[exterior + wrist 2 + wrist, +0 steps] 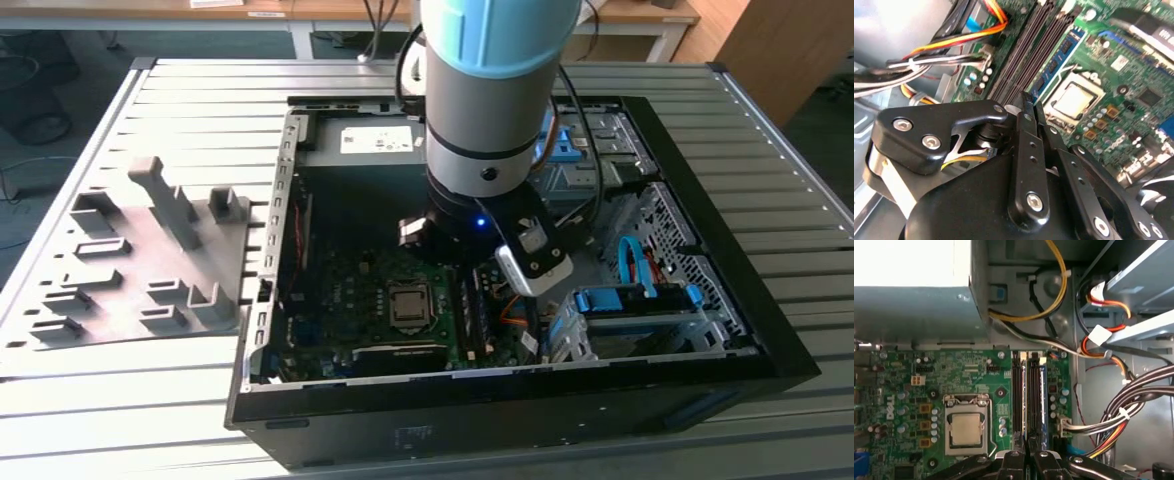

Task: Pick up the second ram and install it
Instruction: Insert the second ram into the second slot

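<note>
With jaws pinched narrow and holding nothing I can see, the gripper [1027, 456] hangs over the black slot rails [1023, 395] beside a seated ram stick [1042, 395], lined up with them.

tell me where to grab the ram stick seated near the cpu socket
Pinch the ram stick across its thin faces, mid-length on its exposed edge, coming straight from above. It stands on edge in its slot with a black slot rail close alongside, so probably only that edge is free.
</note>
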`<state>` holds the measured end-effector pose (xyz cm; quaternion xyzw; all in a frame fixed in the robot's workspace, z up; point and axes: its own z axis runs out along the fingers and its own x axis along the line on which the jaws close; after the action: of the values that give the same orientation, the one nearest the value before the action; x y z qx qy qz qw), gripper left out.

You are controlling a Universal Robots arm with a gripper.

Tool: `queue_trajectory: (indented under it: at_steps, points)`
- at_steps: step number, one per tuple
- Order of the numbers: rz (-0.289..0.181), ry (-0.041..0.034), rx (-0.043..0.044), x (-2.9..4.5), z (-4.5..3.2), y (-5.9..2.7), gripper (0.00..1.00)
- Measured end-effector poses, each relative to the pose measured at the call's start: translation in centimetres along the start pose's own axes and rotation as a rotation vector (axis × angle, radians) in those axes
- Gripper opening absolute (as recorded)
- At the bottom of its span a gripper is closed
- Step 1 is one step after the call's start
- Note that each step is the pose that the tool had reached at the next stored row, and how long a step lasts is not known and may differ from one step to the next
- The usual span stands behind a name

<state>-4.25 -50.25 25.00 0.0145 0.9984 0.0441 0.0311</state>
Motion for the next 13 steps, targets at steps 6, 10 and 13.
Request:
queue_trajectory:
  at_steps: [6,10,13]
  points:
    - [0.001,0.0,-0.0006,0.06,0.92,-0.07,0.14]
    - [-0.001,-0.0008,0.0295,0.08,1.05,-0.01,0.14]
    - [-0.002,-0.0013,0.0467,0.09,1.16,0.3,0.14]
